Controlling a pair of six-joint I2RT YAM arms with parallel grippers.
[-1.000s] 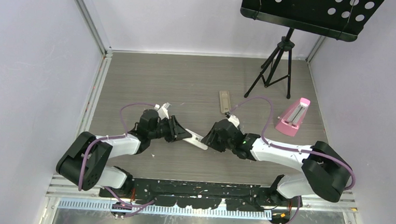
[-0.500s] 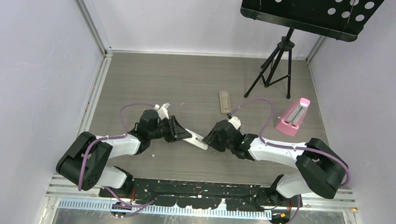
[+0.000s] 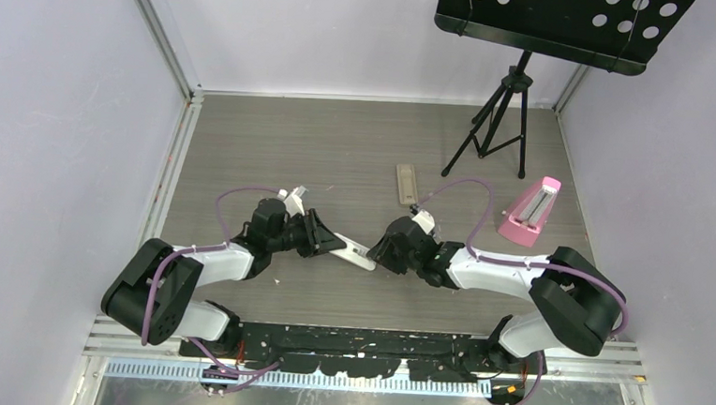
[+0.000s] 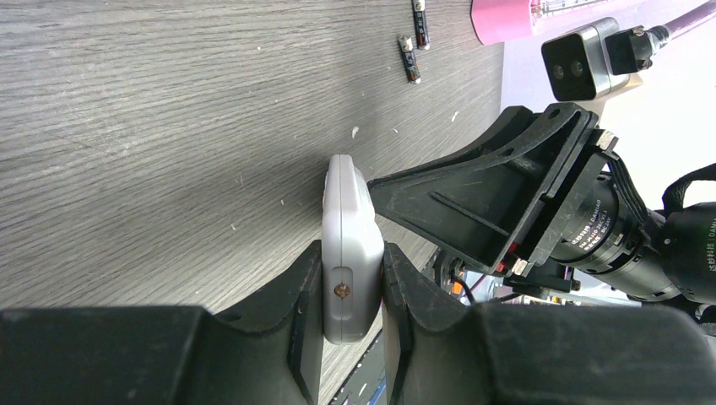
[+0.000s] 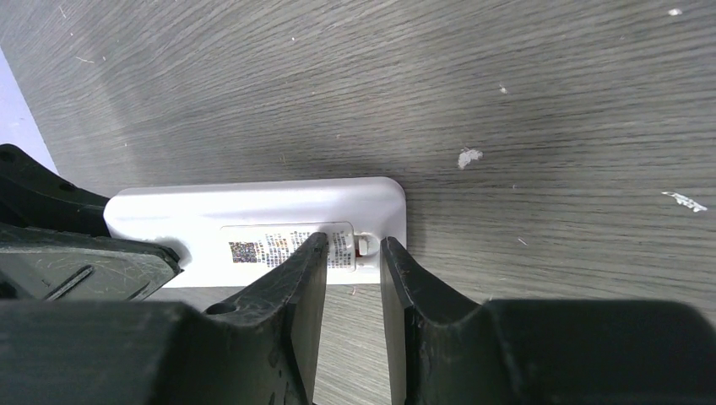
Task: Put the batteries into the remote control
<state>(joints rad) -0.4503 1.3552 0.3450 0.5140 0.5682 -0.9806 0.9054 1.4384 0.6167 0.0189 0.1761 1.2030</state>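
Note:
The remote control (image 3: 358,255) is a slim white bar held in the air just off the table's middle. My left gripper (image 3: 328,241) is shut on its left end, its jaws pressed on both broad faces (image 4: 353,253). In the right wrist view the remote's (image 5: 253,215) back shows a labelled panel and a small latch at its right end. My right gripper (image 5: 353,245) hangs just over that latch end, its jaws a narrow gap apart and holding nothing. Two batteries (image 4: 409,59) lie on the table beyond the remote. The remote's other face is hidden.
A tan bar (image 3: 407,183) lies behind the grippers. A pink wedge (image 3: 529,213) sits at the right, and a black music stand's tripod (image 3: 500,127) stands at the back right. Purple walls enclose the table on three sides.
The right gripper's jaws have drawn closer together and its arm has edged slightly left. The left gripper and the remote have not moved.

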